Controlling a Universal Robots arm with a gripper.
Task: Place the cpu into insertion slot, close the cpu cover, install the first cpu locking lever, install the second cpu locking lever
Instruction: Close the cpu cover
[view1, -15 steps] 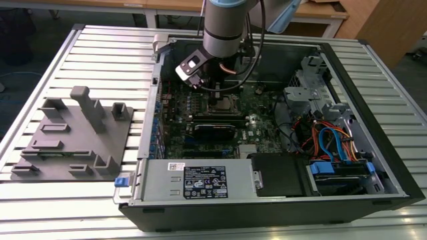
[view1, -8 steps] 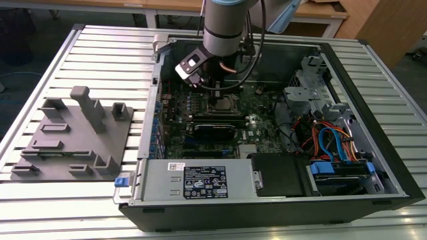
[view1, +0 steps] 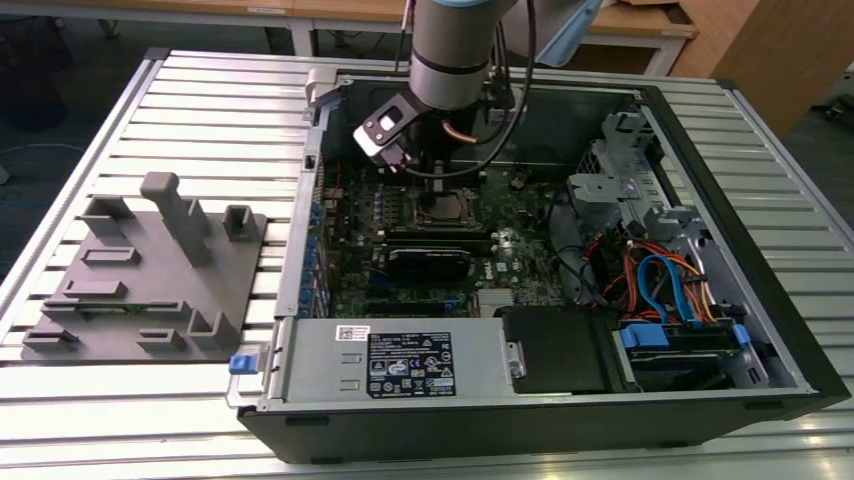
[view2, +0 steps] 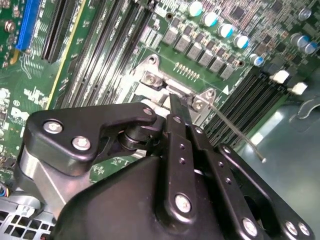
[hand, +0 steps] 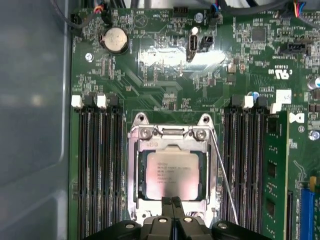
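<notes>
A slatted metal table carries an open desktop computer case. Inside it, on the green motherboard, the cpu lies seated in the insertion slot with the cpu cover down around it. The gripper hangs at one edge of the cover, fingers pressed together on nothing I can make out, while a thin locking lever stands free beside the socket (it looks unlatched). Such narrow clenched tips could skid off that springy wire or the thin frame, so the lever might snap back, the cover lift, or the tips scrape the memory slots just beside.
</notes>
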